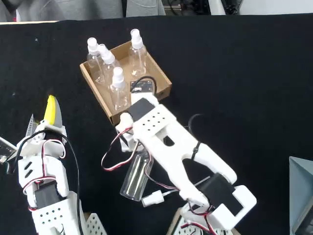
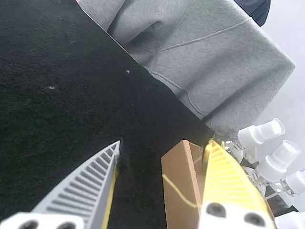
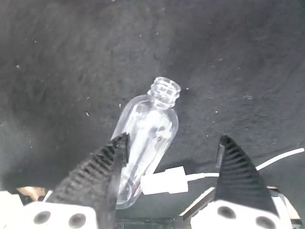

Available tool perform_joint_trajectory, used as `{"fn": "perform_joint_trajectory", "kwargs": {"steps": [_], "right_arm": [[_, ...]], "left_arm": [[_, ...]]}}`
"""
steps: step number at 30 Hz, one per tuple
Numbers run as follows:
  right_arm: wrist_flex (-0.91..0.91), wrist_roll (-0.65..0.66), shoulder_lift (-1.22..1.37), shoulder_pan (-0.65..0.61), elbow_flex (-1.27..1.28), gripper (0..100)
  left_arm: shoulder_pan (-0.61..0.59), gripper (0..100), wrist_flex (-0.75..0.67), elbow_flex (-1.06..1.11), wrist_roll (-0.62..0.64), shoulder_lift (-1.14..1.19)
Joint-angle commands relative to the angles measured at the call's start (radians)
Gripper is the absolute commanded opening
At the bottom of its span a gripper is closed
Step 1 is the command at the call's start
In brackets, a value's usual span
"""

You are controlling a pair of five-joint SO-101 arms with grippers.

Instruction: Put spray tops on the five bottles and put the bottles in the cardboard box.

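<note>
The worktop (image 1: 234,63) is covered in black cloth flecked with pale lint. The open cardboard box (image 1: 98,98) is plain brown. Inside the box are four clear plastic bottles (image 1: 120,95) with white spray tops. Near the box are a fifth clear plastic bottle (image 3: 147,133) and a loose white spray top (image 3: 164,182) with a thin white tube. Of the left arm's fingers (image 2: 224,186), one is yellow and the other grey and ribbed. The right arm's fingers (image 3: 95,176) are black and ribbed. The plastic arms (image 1: 171,142) are white, with red wires (image 1: 103,159).

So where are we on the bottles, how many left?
Done: four capped bottles stand in the cardboard box. In hand: nothing gripped; the right gripper hangs open over the fifth bottle, which lies uncapped on the table beside its loose spray top. The left gripper is open near the box. Left: cap that bottle and box it.
</note>
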Motion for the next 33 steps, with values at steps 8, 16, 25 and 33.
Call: {"fn": "perform_joint_trajectory", "kwargs": {"steps": [8,16,25,33], "right_arm": [[-0.075,-0.068,-0.018,-0.101,-0.004,25.8],[-0.304,-0.069,-0.019,-0.109,0.203,25.8],[-0.39,-0.069,-0.019,-0.109,0.297,25.0],[-0.408,-0.06,-0.024,-0.109,0.275,8.0]], "left_arm": [[-0.01,26,-0.005,0.024,-0.012,-0.011],[-0.01,26,-0.005,0.024,-0.012,-0.011],[-0.01,26,-0.005,0.024,-0.012,-0.011],[-0.01,26,-0.005,0.024,-0.012,-0.011]]}}
